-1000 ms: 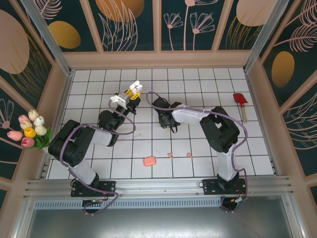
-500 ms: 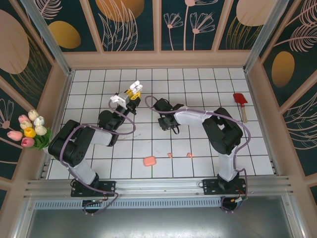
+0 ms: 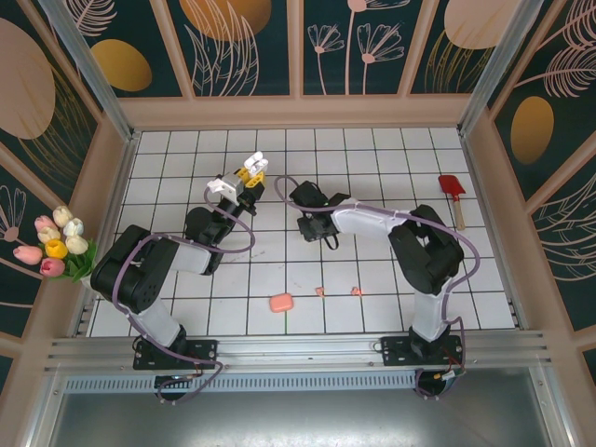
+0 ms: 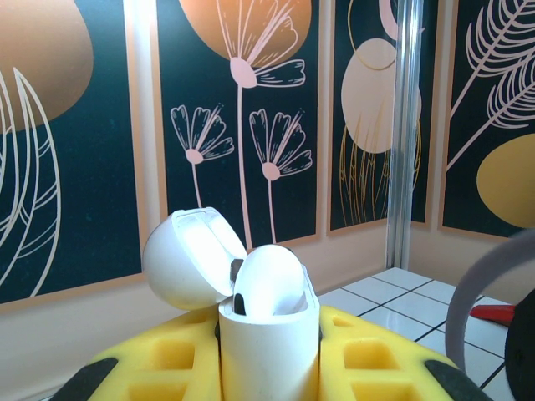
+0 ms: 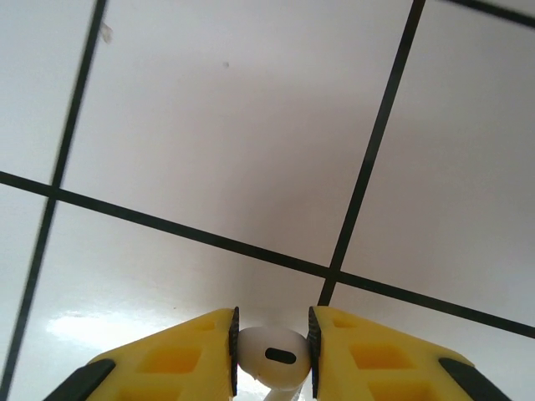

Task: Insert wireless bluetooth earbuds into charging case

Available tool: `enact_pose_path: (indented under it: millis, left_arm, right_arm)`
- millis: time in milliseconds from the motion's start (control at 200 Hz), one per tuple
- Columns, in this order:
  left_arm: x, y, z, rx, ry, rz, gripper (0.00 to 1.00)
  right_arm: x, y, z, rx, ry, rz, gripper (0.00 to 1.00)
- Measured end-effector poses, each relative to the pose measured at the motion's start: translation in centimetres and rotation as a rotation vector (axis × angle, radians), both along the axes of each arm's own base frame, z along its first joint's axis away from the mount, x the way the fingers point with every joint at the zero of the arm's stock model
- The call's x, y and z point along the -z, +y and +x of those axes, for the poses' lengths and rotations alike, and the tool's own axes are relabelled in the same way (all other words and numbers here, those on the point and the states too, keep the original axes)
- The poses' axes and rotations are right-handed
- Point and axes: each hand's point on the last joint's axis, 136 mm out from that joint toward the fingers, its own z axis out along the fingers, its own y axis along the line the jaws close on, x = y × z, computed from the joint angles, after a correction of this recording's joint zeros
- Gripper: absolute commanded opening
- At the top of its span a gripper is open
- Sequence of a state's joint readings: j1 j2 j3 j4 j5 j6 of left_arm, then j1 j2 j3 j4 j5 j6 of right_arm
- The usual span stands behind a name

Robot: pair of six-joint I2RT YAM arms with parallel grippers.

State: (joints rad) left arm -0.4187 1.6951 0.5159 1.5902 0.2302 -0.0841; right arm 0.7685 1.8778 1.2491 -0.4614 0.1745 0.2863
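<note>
From above, the left gripper [image 3: 244, 179] is raised over the left-middle of the tabletop [image 3: 391, 149], clamped on a white case [image 3: 253, 164]. The right gripper [image 3: 313, 229] points down near the middle, its grip too small to read here. A pink case [image 3: 281, 303] lies by the near edge with two pink earbuds [image 3: 319, 291] just to its right. A red spatula [image 3: 453, 191] sits toward the right edge. The left wrist camera adds what the overhead hides: the white case [image 4: 269, 351] stands upright between yellow fingers [image 4: 159, 368], lid tipped back, with a rounded white earbud [image 4: 267, 284] seated inside. The right wrist camera shows yellow fingers [image 5: 175, 359] pinching a second white earbud [image 5: 272, 355] above the tiles, its dark oval opening facing the lens.
</note>
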Motion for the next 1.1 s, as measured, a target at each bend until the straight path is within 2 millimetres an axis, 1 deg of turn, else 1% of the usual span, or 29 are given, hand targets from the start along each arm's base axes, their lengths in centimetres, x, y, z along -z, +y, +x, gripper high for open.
enact_pose_path:
  millis: [195,400,505,621,791,911,1011,1101]
  left_arm:
    - [-0.2,-0.1,-0.1,0.008,-0.005,0.001,0.00]
    - [-0.5,-0.4,-0.5,0.033,-0.017,0.005,0.00]
    - [-0.7,-0.6,-0.8,0.052,-0.025,0.008,0.00]
    - [-0.9,-0.9,-1.2,0.078,-0.030,0.008,0.00]
    - [-0.9,-1.6,-1.7,0.131,-0.027,0.009,0.00]
    - [-1.5,-2.2,-2.0,0.181,-0.035,0.003,0.00]
    - [-2.2,-2.8,-2.3,0.224,-0.046,-0.001,0.00]
    - [-2.7,-3.4,-2.4,0.263,-0.051,-0.001,0.00]
  right_arm:
    - [-3.3,-0.2,0.8,0.016,-0.061,0.058,0.28]
    - [-8.1,-1.0,1.8,0.046,-0.155,0.133,0.28]
    - [-11.0,-1.4,2.1,0.053,-0.216,0.176,0.28]
    - [-14.5,-1.6,2.5,0.044,-0.306,0.223,0.28]
    - [-20.3,-1.5,2.9,0.015,-0.466,0.304,0.28]
    - [-24.5,-1.6,3.1,-0.010,-0.589,0.360,0.29]
    - [-27.3,-1.5,3.1,-0.034,-0.676,0.397,0.29]
    - [-28.9,-1.3,3.2,-0.056,-0.731,0.422,0.29]
